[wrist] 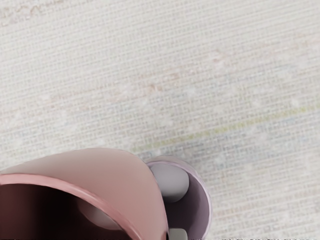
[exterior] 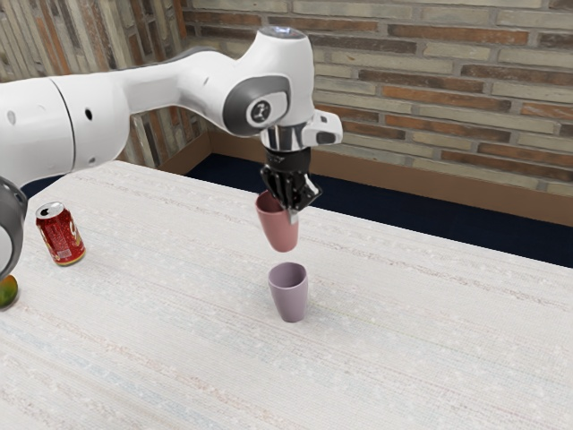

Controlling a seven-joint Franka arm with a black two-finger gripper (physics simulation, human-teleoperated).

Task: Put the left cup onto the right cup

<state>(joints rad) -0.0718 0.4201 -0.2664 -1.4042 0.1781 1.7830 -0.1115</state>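
Note:
A pink cup hangs in the air, slightly tilted, with my black gripper shut on its rim. Directly below it a mauve cup stands upright on the table, a small gap apart from the pink cup's base. In the wrist view the pink cup looms large just under the hand, and the mauve cup peeks out from behind it with its open mouth showing.
A red soda can stands near the exterior view's left edge of the pale woven tabletop. A green-yellow object sits at the far left edge. A brick wall runs behind the table.

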